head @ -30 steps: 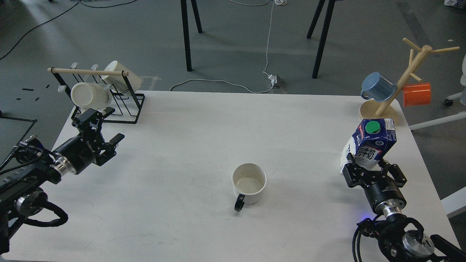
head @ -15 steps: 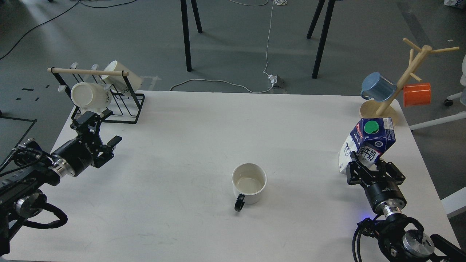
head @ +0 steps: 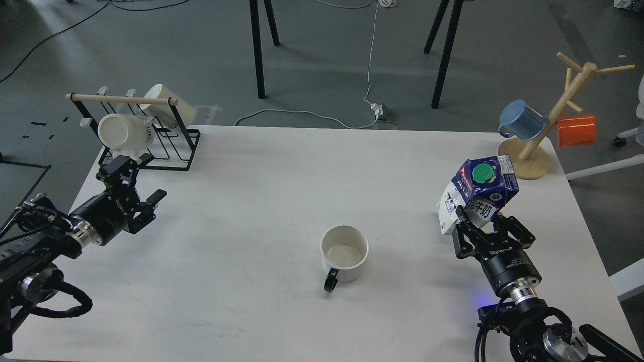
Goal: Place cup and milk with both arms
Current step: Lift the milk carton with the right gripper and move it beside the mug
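Observation:
The cup (head: 344, 254), cream-white with a black loop handle toward me, stands upright and alone on the white table (head: 282, 171), front of centre. The milk (head: 478, 193), a dark-blue and white carton with a green cap, is on the right, about upright and held off the table. My right gripper (head: 485, 221) is shut on the carton's lower part. My left gripper (head: 138, 181) is open and empty at the left, just in front of the wire rack, far from the cup.
A black wire rack (head: 151, 136) with a wooden bar holds two cream mugs at the back left corner. A wooden mug tree (head: 551, 120) with a blue mug (head: 523, 119) and an orange mug (head: 576, 130) stands at the back right corner.
My right gripper has carried the milk left and slightly away from the mug tree, keeping it about upright. My left gripper has hardly moved. The cup has not moved.

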`<state>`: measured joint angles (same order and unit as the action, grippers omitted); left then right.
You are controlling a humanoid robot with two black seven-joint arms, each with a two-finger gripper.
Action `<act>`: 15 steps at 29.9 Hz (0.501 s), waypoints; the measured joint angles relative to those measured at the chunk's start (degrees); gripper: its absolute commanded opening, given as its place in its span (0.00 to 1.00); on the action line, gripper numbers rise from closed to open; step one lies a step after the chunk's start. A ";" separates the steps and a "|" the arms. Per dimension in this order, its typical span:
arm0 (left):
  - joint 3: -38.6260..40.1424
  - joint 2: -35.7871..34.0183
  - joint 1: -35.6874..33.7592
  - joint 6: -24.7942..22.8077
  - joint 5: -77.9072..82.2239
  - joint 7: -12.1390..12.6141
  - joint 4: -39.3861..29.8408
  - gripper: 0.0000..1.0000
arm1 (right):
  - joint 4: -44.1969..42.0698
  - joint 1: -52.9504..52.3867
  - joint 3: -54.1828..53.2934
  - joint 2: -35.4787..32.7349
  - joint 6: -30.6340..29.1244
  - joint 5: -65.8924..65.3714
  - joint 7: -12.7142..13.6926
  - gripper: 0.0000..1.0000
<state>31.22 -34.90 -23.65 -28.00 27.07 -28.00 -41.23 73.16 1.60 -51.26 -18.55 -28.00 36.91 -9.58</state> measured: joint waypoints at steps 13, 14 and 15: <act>-0.02 0.00 0.05 0.00 0.00 0.00 0.04 0.99 | 0.84 2.99 3.97 7.86 0.00 -10.20 0.01 0.56; -0.02 0.00 0.11 0.00 0.00 0.00 0.07 0.99 | 0.72 3.05 4.03 8.22 0.00 -10.45 0.00 0.56; -0.02 0.00 0.18 0.00 0.00 0.00 0.09 0.99 | 0.56 3.12 4.11 8.46 0.00 -10.59 0.01 0.56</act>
<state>31.20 -34.90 -23.46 -28.00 27.07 -28.00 -41.15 73.72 4.72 -47.15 -10.09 -28.00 26.31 -9.57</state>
